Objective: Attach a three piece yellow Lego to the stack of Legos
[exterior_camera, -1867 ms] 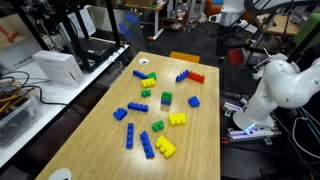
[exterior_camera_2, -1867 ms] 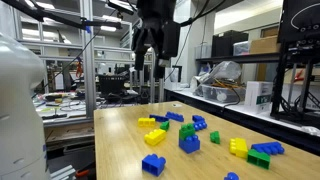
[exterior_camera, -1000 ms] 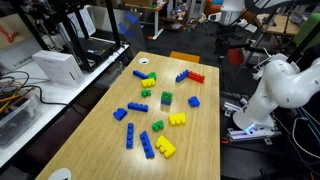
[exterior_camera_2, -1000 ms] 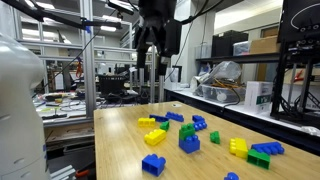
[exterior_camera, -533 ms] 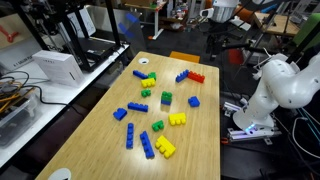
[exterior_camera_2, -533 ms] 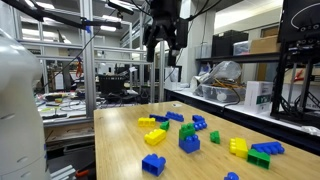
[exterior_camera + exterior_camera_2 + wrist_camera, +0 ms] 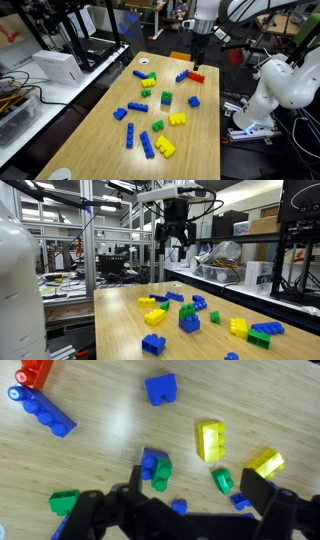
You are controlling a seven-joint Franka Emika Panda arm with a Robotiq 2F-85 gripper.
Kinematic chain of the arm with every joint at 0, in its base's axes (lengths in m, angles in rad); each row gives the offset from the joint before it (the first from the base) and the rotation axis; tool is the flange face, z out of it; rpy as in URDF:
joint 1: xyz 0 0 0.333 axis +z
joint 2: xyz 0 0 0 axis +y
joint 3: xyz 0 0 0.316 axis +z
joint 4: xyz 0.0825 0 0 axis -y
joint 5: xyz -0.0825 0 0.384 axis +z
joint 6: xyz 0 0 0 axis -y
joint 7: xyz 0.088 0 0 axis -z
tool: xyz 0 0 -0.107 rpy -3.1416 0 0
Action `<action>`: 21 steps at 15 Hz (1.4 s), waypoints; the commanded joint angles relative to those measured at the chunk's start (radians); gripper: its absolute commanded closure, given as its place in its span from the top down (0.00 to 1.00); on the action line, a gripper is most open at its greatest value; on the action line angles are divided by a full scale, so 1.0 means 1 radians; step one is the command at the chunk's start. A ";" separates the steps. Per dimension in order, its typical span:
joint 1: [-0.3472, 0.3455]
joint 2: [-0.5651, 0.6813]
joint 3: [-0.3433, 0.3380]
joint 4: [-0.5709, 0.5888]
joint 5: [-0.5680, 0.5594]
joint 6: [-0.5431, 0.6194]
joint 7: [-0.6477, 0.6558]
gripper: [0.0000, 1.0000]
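Overhead, the gripper (image 7: 197,60) hangs high above the middle of the table (image 7: 205,145), claw spread apart and holding nothing. The yellow three-stud brick (image 7: 210,440) lies flat on the wood near the green-and-blue stack (image 7: 155,468), not touching it.

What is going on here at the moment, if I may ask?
A robot arm's tool hovers open and empty above a wooden table strewn with Lego bricks. Nothing has been picked up yet. In the wrist view, a yellow brick lies loose on the table, apart from the small green and blue stack it is meant to join.
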 commanded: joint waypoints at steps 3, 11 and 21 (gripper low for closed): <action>0.026 0.150 0.038 0.028 0.038 0.107 -0.075 1.00; 0.022 0.207 0.091 0.005 0.024 0.169 -0.065 1.00; 0.022 0.211 0.092 0.008 0.024 0.171 -0.066 1.00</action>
